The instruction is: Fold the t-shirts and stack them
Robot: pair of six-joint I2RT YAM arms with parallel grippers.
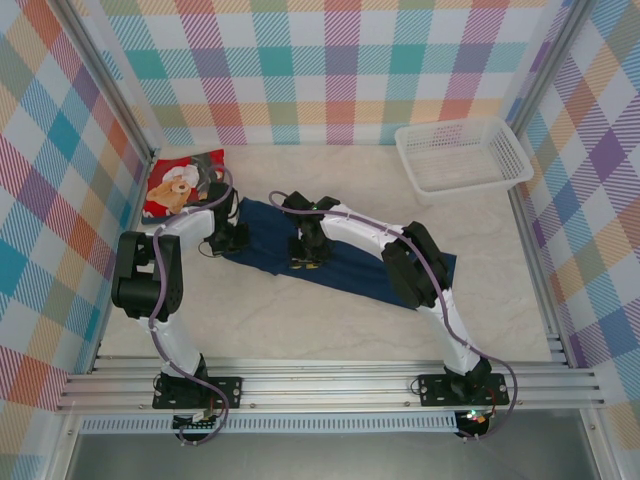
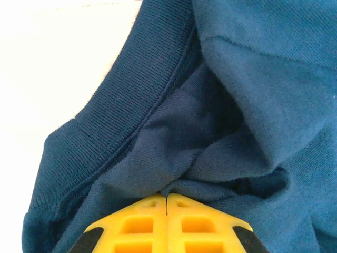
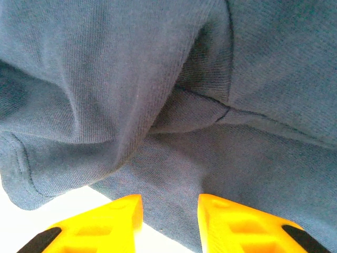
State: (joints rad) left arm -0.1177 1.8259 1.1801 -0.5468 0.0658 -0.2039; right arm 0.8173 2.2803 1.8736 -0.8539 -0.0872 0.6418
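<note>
Where the left gripper (image 2: 167, 199) bites: jaws pressed together on a small pucker of the navy t-shirt (image 2: 247, 105), collar ribbing just to its left.
Slip risk: that pinch looks thin, so a lift could drop it or drag only one layer.
Right gripper (image 3: 169, 203): half spread, nose down, cloth just ahead, nothing clamped. If it closes late, I'd expect a lopsided fold.
Arms: both bent inward over the shirt.
Red t-shirt (image 1: 185, 185): just beyond the left gripper, easy to snag.
</note>
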